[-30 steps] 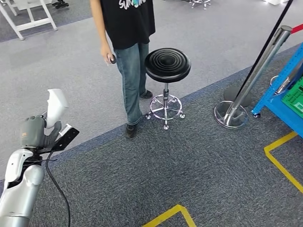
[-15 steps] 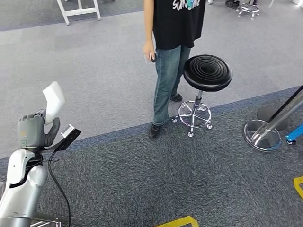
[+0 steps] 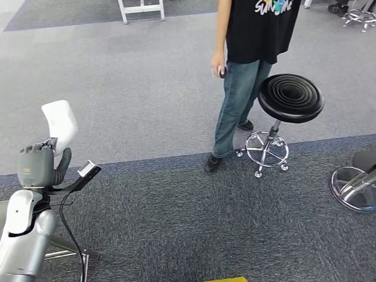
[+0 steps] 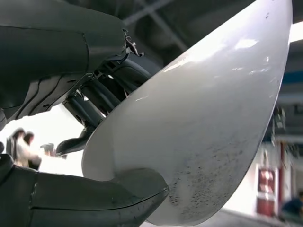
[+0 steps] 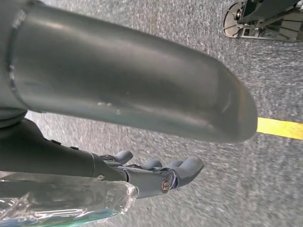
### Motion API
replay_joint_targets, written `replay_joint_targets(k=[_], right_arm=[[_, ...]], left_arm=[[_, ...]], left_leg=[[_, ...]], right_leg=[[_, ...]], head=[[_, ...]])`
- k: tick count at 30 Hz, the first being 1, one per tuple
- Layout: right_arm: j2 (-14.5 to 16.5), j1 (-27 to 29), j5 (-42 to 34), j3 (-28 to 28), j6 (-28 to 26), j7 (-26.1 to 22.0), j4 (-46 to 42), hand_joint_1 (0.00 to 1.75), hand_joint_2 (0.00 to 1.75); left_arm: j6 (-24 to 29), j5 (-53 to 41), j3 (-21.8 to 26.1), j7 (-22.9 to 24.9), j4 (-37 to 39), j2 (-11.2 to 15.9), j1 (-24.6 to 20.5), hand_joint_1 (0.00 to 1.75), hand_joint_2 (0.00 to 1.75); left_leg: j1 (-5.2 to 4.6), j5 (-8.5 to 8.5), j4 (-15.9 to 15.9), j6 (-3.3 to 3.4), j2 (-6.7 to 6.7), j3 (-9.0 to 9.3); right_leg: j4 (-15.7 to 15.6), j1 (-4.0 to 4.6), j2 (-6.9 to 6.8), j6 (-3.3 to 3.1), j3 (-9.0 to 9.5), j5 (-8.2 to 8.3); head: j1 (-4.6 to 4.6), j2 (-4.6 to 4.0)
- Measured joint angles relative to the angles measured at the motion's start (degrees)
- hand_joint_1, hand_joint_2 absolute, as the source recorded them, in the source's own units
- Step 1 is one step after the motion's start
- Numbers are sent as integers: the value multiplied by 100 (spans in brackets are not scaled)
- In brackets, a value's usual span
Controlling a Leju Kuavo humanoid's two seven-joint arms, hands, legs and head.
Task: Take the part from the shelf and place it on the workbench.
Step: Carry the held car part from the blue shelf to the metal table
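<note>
The left hand (image 3: 42,166) gripped the white part (image 3: 60,124) upright; the right hand (image 5: 157,172) hung open, and carrying well meant keeping that grip firm past the person (image 3: 248,70).

The person's black T-shirt (image 3: 261,29) carries printed lettering across the chest, cut off by the upper edge of the head view; the white letters "SUN" can be made out, followed by coloured letters too cropped to read. The orange mark on the left hand (image 3: 37,166), on its grey back, is too small to read.
</note>
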Motion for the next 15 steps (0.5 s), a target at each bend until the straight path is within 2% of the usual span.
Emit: replay_joint_targets(k=[1, 2, 3, 5, 6, 7, 9, 10, 11, 12, 13, 14, 15], right_arm=[[0, -1, 17, -7, 0, -8, 2, 0, 0], [-1, 0, 32, -15, -1, -16, 4, 0, 0], [0, -3, 44, -24, -2, -25, 7, 0, 0], [1, -16, 68, -40, -4, -40, 14, 0, 0], [2, -24, 81, -47, -7, -46, 17, 0, 0], [2, -29, 93, -52, -8, -52, 22, 0, 0], [1, -28, 117, -70, -10, -61, 33, 0, 0], [0, -22, 133, -84, -9, -62, 39, 0, 0], [-1, -14, 147, -99, -9, -61, 44, 0, 0], [-1, -7, 161, -115, -8, -61, 46, 0, 0], [-1, -3, 176, -130, -7, -62, 48, 0, 0], [-1, -3, 188, -143, -6, -64, 49, 0, 0], [-1, -4, 205, -155, -5, -67, 50, 0, 0]], left_arm=[[100, -84, -10, 16, 0, 7, -17, 175, 175], [174, -130, -19, 24, 0, 11, -30, 175, 175], [219, -152, -27, 31, 1, 16, -35, 175, 175], [261, -179, -33, 37, 3, 32, -22, 175, 175], [279, -189, -34, 39, 4, 41, -20, 175, 175], [293, -197, -37, 40, 4, 46, -26, 175, 175], [318, -225, -52, 44, 4, 44, -41, 175, 175], [325, -268, -64, 52, 4, 41, -41, 175, 175], [336, -330, -75, 64, 5, 40, -37, 175, 175], [353, -402, -85, 79, 5, 41, -32, 175, 175], [382, -491, -97, 97, 6, 44, -30, 175, 175], [424, -590, -110, 120, 7, 49, -32, 175, 175], [482, -718, -127, 151, 7, 54, -37, 175, 175]], left_leg=[[-22, 80, -302, 31, 110, 162], [-44, 95, -475, 67, 188, 250], [-68, 60, -527, 107, 193, 267], [-63, 57, -538, 191, 51, 259], [-55, 58, -545, 229, -17, 266], [-44, 62, -553, 264, -82, 274], [-39, 59, -557, 318, -211, 279], [-48, 58, -557, 331, -288, 280], [-58, 56, -556, 338, -361, 282], [-68, 55, -555, 340, -429, 286], [-77, 54, -554, 340, -498, 292], [-84, 54, -553, 340, -563, 299], [-88, 54, -553, 339, -635, 308]], right_leg=[[6, 18, -62, 29, 19, -28], [12, 37, -121, 58, 35, -55], [15, 54, -186, 87, 50, -80], [28, 44, -272, 145, 75, -134], [103, 30, -190, 174, 54, -201], [295, 17, -42, 200, -30, -322], [1031, 6, 309, 216, -396, -673], [1439, 9, 389, 211, -622, -816], [1728, 15, 424, 201, -799, -883], [1859, 20, 438, 185, -903, -866], [1808, 27, 449, 163, -923, -756], [1572, 34, 474, 133, -848, -569], [1207, 44, 535, 97, -710, -332]], head=[[1, 0], [5, 1], [9, 0], [15, 0], [24, -1], [39, -1], [76, 0], [85, 1], [90, 1], [93, 0], [92, 0], [92, 0], [91, 0]])
